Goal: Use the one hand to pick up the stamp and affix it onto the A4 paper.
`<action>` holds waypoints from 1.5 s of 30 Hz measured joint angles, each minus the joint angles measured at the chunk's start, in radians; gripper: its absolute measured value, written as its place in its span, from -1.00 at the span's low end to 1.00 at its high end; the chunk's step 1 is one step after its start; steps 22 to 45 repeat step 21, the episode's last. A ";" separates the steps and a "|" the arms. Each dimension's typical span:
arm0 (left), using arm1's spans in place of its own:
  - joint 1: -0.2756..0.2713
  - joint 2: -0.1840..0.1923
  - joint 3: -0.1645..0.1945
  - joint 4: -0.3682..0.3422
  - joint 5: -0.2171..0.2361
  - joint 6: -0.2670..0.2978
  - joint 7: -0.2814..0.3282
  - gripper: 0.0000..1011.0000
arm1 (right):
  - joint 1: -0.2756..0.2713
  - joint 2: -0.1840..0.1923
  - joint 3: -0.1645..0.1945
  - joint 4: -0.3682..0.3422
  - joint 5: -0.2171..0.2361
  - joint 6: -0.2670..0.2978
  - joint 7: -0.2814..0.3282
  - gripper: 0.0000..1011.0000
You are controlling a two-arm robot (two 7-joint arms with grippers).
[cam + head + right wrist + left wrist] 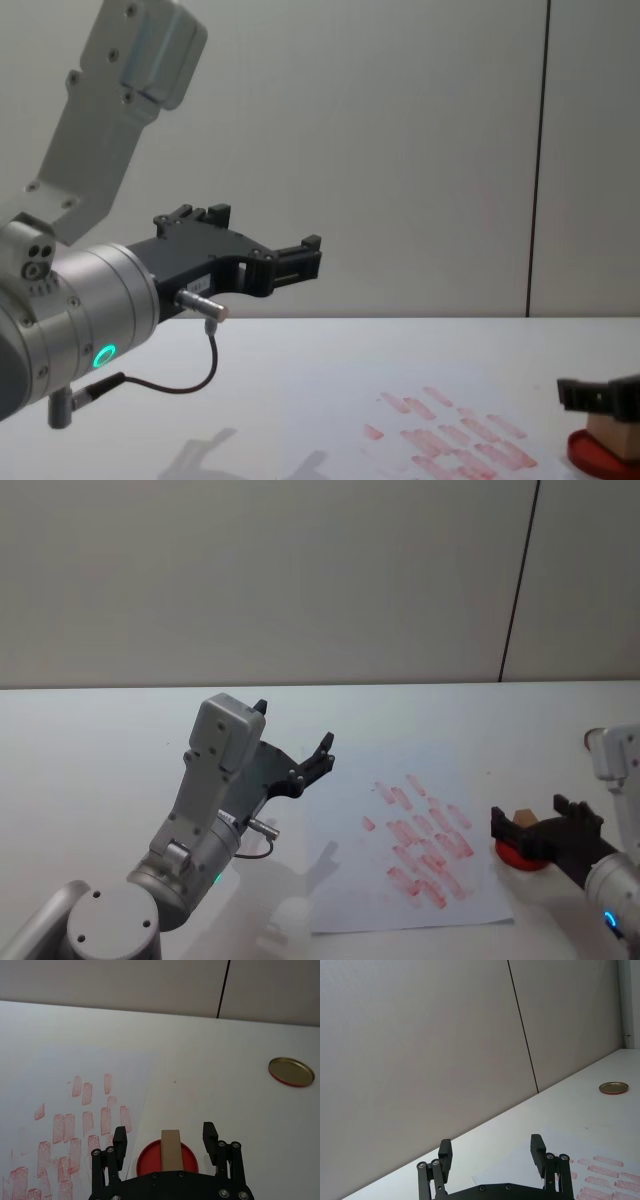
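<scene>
The stamp, a tan wooden block, stands upright on the round red ink pad. My right gripper is open and straddles it, with a gap on each side between the fingers and the wood. In the head view the stamp and right gripper sit at the table's right, just past the right edge of the A4 paper, which carries rows of pink-red prints. My left gripper is open and hangs raised in the air above the paper's left edge, holding nothing.
A gold round lid lies on the white table beyond the ink pad, also seen as the lid far off. A grey wall with a dark vertical seam stands behind the table.
</scene>
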 joint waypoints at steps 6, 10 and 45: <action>0.000 0.000 0.000 0.000 0.000 0.000 0.000 0.96 | -0.024 0.011 -0.003 -0.046 -0.040 -0.046 -0.012 0.98; 0.000 0.000 0.000 0.000 0.000 0.000 0.000 0.96 | -0.047 0.021 -0.004 -0.083 -0.068 -0.080 -0.023 0.98; 0.000 0.000 0.000 0.000 0.000 0.000 0.000 0.96 | -0.105 0.050 -0.002 -0.170 -0.121 -0.141 -0.049 0.98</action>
